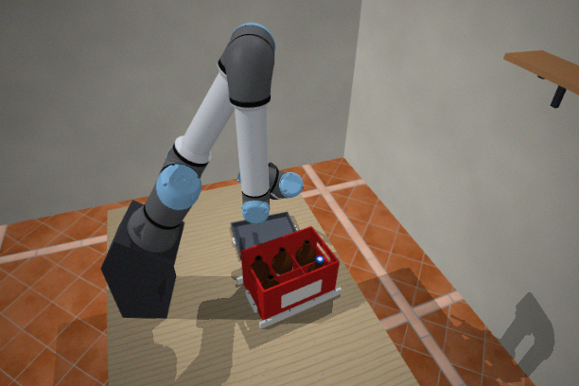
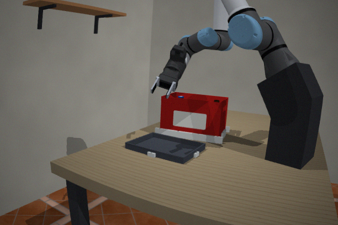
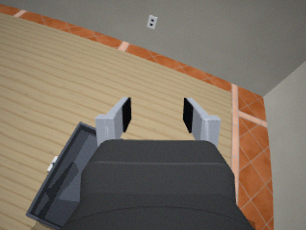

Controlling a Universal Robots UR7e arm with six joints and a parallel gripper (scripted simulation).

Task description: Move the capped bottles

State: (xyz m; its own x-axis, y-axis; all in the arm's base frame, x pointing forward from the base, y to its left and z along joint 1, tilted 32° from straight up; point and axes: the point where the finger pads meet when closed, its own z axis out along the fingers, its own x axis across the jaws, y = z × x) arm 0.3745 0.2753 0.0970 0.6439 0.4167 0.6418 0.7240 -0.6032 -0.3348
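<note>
The red crate (image 1: 271, 302) (image 2: 166, 114) stands upright on the table. One capped bottle (image 1: 320, 259) (image 2: 180, 97) with a blue cap stands in its front right compartment in the top view. Several brown open bottles stand in other compartments, among them a middle one (image 1: 282, 263) and a back right one (image 1: 307, 254). The dark grey tray (image 1: 276, 231) (image 2: 154, 144) (image 3: 84, 150) lies beside the crate, with no bottle seen on it. My gripper (image 2: 159, 94) (image 3: 157, 108) is open and empty, tilted, at about crate-rim height beside the crate's capped-bottle end. The arm hides it in the top view.
White rails (image 1: 303, 307) (image 2: 190, 136) run along the crate's foot. Small white blocks (image 2: 151, 154) (image 3: 52, 164) touch the tray's sides. The table's edge (image 2: 110, 183) lies beyond the tray. A wooden shelf (image 1: 544, 64) (image 2: 74, 7) hangs on the wall, away from the arm.
</note>
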